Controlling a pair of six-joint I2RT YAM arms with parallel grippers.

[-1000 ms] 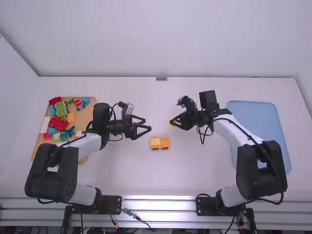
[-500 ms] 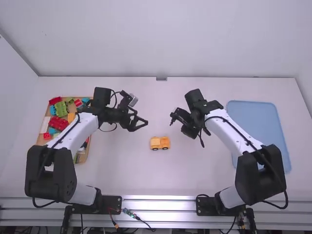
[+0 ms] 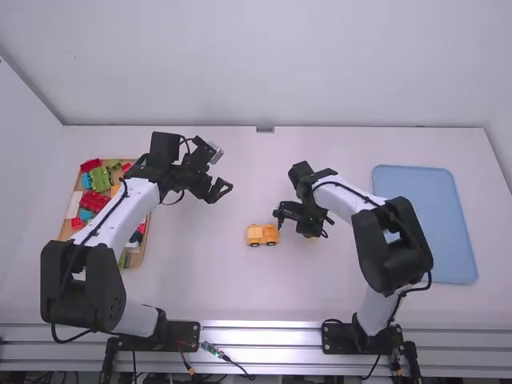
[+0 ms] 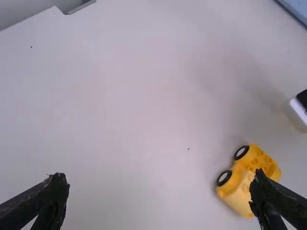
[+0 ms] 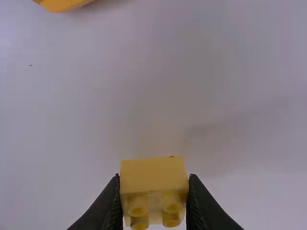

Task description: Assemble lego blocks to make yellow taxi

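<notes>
While the right gripper pinches a yellow block, the left gripper spread and empty, attaching seems in hand; next, set it down beside the wheeled base to grip it afresh

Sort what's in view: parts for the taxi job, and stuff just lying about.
For the job:
yellow wheeled piece
yellow block, between the fingers of the right gripper

Lying about, as it seems now:
mixed blocks in the wooden tray
blue tray
</notes>
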